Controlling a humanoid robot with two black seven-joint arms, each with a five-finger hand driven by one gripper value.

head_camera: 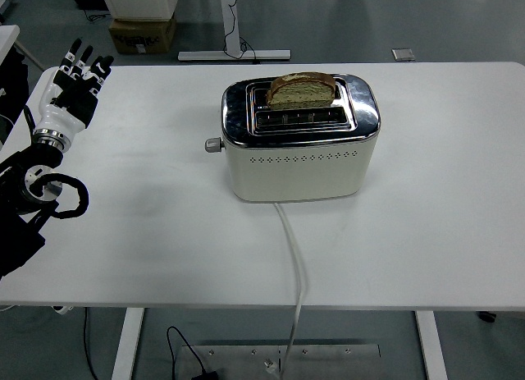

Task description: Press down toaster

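Observation:
A cream toaster [299, 154] with a chrome top stands in the middle of the white table [426, 232]. A slice of brown bread [302, 91] sticks up from its far slot; the near slot holds nothing. The lever knob [212, 144] juts out of the toaster's left end, raised. My left hand [75, 83] hovers over the table's far left, fingers spread and holding nothing, well to the left of the knob. The right hand does not show.
The toaster's white cord [295, 257] runs from its front over the table's near edge. A cardboard box [141, 34] and desk legs stand on the floor beyond the far edge. My left arm's black joints [33, 195] sit at the left edge.

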